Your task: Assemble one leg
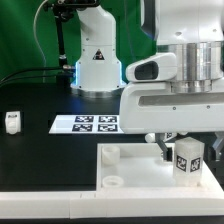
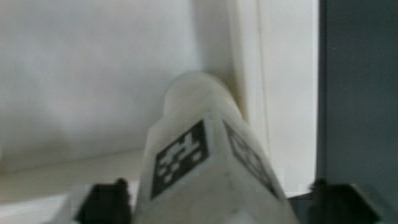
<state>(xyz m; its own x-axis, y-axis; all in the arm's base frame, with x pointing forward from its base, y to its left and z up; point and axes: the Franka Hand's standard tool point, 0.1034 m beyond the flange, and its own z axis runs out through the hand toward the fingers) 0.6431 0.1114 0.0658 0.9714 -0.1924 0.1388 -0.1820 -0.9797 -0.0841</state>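
My gripper is closing on a white leg with a black-and-white tag on its side. The leg is upright over the exterior view's right part of the large white square panel. In the wrist view the leg fills the middle between my two dark fingertips, its tip pointing at the panel's raised rim. A small white object lies on the black table at the exterior view's left. Whether the leg touches the panel cannot be told.
The marker board lies flat on the table behind the panel. The arm's white base stands at the back. A round socket post rises at the panel's near-left corner.
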